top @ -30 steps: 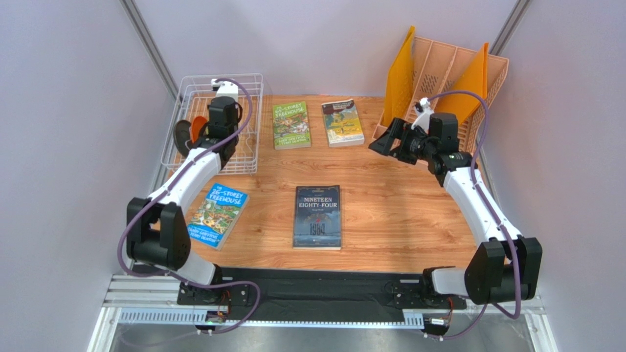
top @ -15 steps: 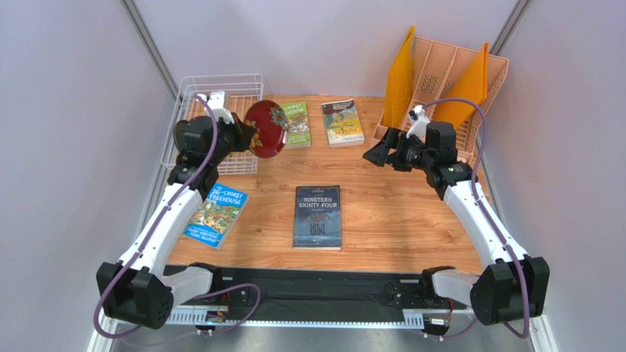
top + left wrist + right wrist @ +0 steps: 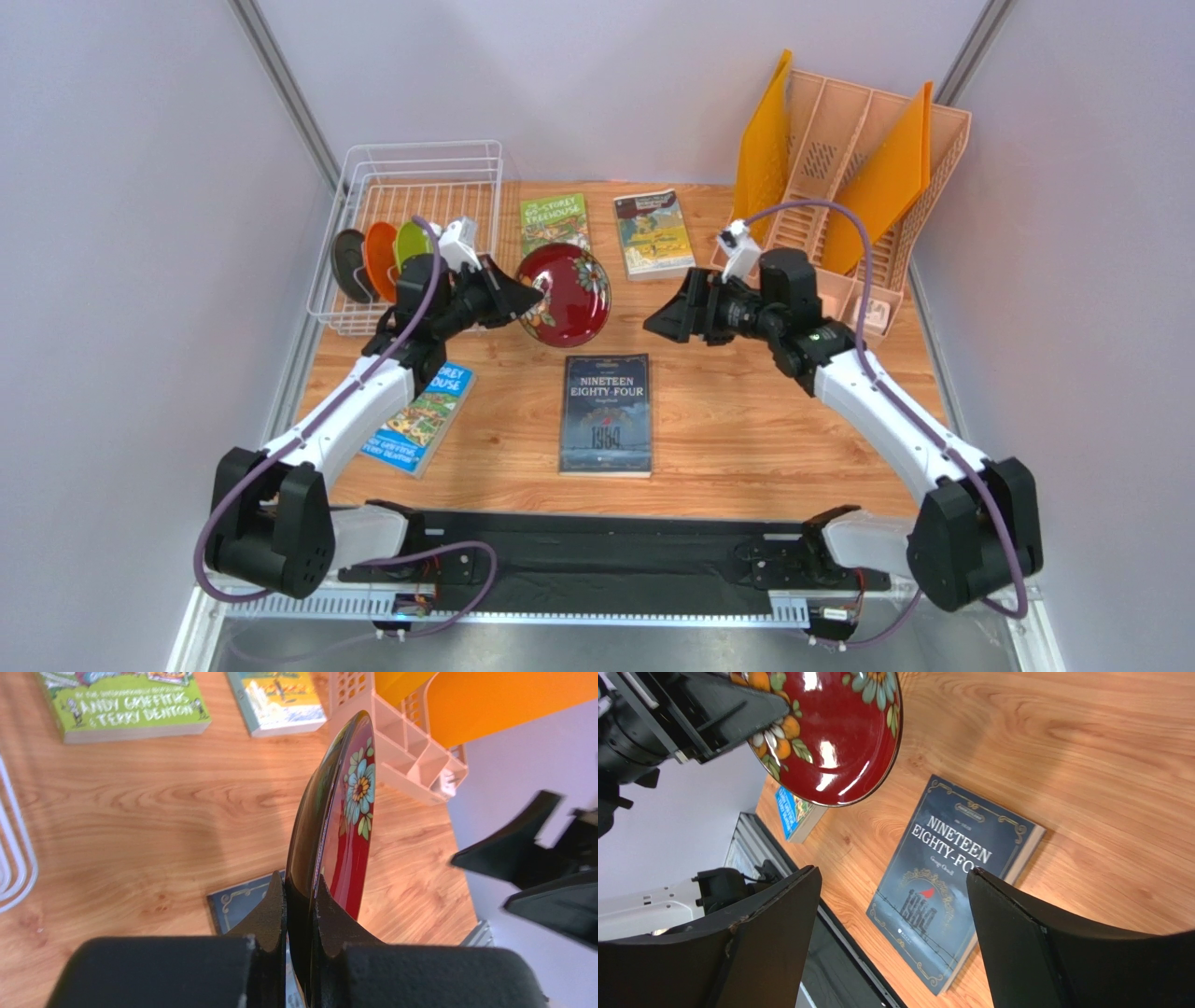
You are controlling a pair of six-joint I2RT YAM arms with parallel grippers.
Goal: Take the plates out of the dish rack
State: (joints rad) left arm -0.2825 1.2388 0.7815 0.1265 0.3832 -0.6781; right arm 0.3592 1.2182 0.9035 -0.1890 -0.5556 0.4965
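Left gripper [image 3: 300,890] tight on red plate [image 3: 345,829]

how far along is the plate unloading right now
Done: no plate rests on the table yet. In hand: the dark red floral plate is out of the dish rack, gripped at its rim by the left gripper above the table, facing the open right gripper. Left: the lime green plate, orange plate and dark teal-grey plate stand in the rack.

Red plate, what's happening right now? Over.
Left fingers shut on red plate, clear of rack. Right fingers open beside it. Three plates in rack. Book nearby.
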